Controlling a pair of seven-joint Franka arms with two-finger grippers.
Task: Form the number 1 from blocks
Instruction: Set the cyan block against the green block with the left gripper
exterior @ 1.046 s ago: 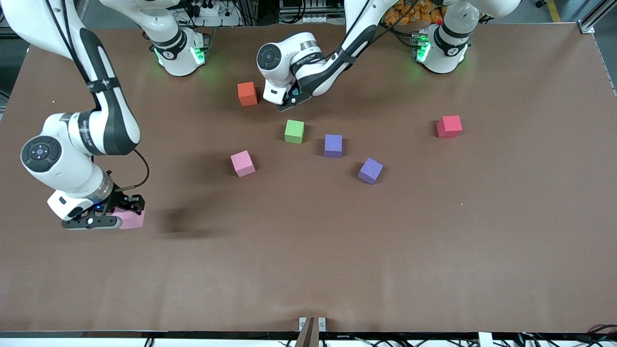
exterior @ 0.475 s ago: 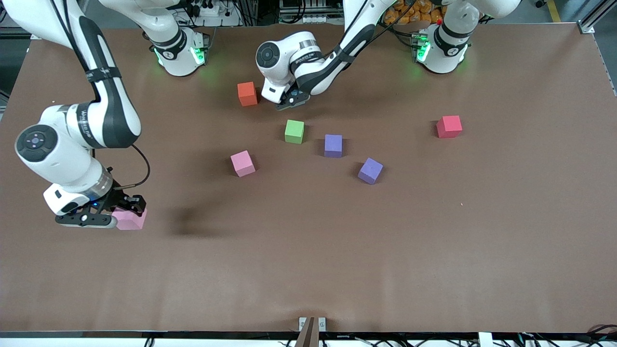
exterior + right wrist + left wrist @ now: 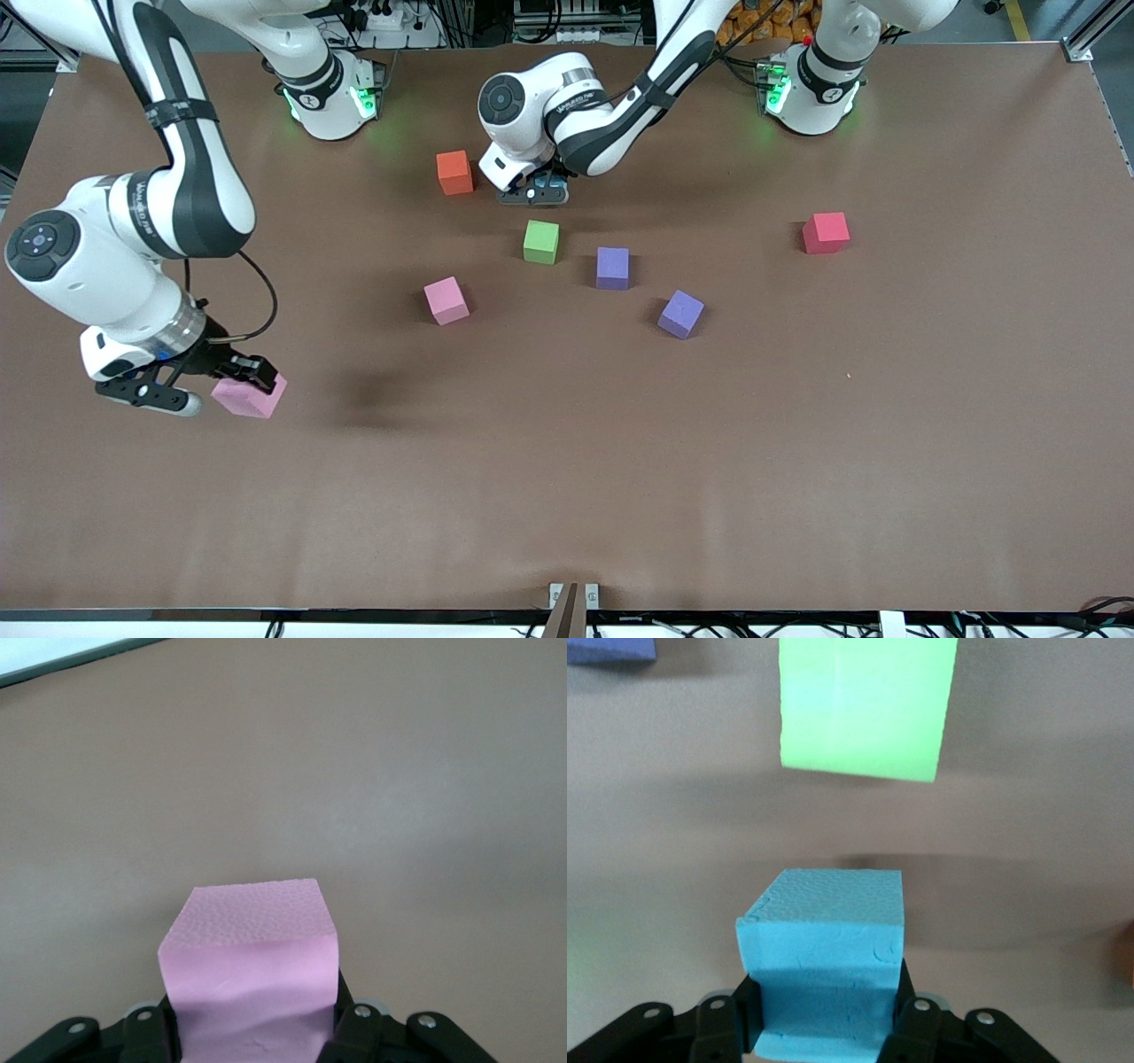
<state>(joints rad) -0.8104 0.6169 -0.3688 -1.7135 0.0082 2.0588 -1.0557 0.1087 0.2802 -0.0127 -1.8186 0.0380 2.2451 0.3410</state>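
While the right tool (image 3: 232,383) pinches a pink block (image 3: 251,398), the left tool (image 3: 824,1028) clamps a light blue block (image 3: 826,952).

light blue block (image 3: 824,966) mostly hidden under left hand (image 3: 542,189) in front view.

Wide bare brown worktop (image 3: 567,496) lies nearer the front camera than every cube. The square green foam cube (image 3: 541,241), two purple foam cubes (image 3: 612,268) (image 3: 680,314) and a pink foam cube (image 3: 446,300) crowd mid-table, with narrow gaps between them.
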